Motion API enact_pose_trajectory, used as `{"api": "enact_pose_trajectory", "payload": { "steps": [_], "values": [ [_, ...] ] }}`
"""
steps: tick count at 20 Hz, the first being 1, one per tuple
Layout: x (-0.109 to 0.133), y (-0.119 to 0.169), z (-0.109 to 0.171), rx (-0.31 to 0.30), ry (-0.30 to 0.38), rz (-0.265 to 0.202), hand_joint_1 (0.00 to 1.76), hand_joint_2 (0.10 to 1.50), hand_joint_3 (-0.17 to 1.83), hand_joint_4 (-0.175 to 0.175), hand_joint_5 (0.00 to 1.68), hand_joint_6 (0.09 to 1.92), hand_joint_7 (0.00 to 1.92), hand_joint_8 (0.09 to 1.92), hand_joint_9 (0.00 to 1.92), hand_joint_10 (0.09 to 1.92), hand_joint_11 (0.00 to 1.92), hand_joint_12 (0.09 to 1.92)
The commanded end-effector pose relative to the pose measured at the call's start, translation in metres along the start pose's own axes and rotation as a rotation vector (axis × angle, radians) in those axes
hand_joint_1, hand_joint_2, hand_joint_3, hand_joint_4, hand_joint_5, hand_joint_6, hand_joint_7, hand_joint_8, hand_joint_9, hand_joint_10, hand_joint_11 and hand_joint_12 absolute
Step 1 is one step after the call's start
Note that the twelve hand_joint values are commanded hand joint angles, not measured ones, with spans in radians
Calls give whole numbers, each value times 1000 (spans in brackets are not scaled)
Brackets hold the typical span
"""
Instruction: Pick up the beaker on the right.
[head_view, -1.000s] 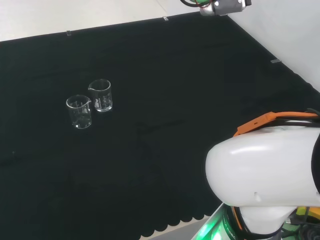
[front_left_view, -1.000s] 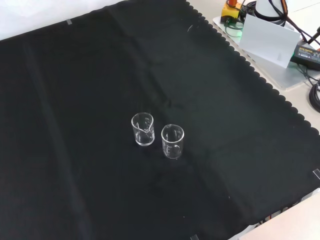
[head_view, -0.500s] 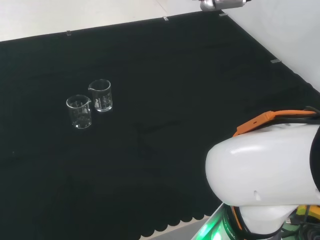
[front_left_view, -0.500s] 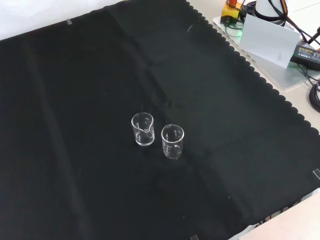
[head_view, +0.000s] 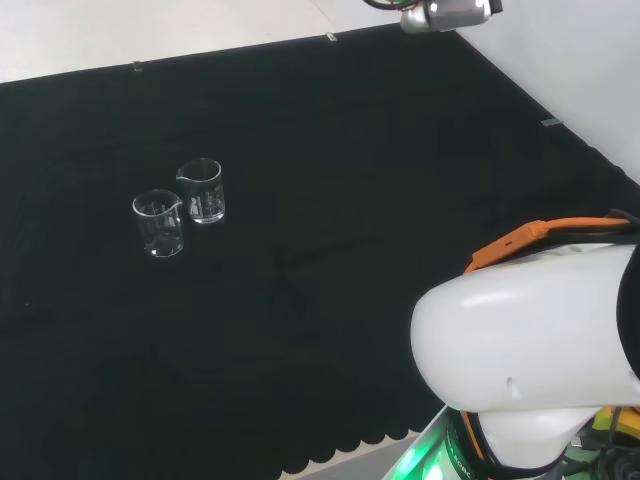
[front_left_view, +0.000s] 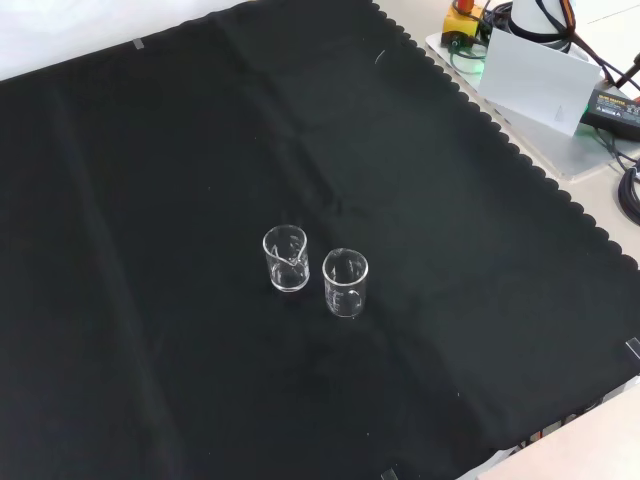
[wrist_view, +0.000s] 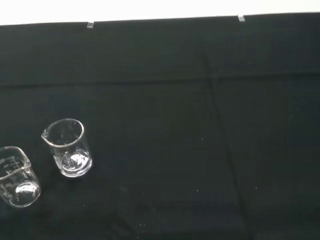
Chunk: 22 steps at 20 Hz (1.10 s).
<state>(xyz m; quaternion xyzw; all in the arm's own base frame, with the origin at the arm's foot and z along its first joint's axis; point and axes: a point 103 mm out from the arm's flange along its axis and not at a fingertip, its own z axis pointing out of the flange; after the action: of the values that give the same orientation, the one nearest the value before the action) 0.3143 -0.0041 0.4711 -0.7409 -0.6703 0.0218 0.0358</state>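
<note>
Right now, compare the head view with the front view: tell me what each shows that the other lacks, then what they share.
Head view alone: the arm's big white link with an orange cable at lower right. Front view alone: a white box and cables off the cloth's top right corner. Both: the black cloth with two clear beakers standing side by side, apart, both upright and empty: one and the other.

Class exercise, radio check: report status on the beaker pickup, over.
Two clear beakers upright on black cloth, side by side, untouched. Right beaker in head view clear to approach. Nothing near them.
</note>
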Motion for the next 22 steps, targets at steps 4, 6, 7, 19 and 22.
{"api": "enact_pose_trajectory", "payload": {
  "steps": [4,6,7,19,22],
  "values": [
    [7,29,40,10,64,3,251,1418,-46,-34,213,87,78,429,132,604,0,985],
    [8,42,52,16,74,-5,282,1403,-54,-34,209,87,79,434,132,608,0,985],
    [9,51,59,13,66,-10,298,1396,-59,-35,207,87,79,436,132,609,0,985],
    [2,146,124,25,164,-107,350,1380,-72,-39,212,87,86,452,133,616,0,993],
    [2,161,140,36,188,-124,356,1381,-72,-40,221,87,86,454,133,617,0,994]
  ]
}}
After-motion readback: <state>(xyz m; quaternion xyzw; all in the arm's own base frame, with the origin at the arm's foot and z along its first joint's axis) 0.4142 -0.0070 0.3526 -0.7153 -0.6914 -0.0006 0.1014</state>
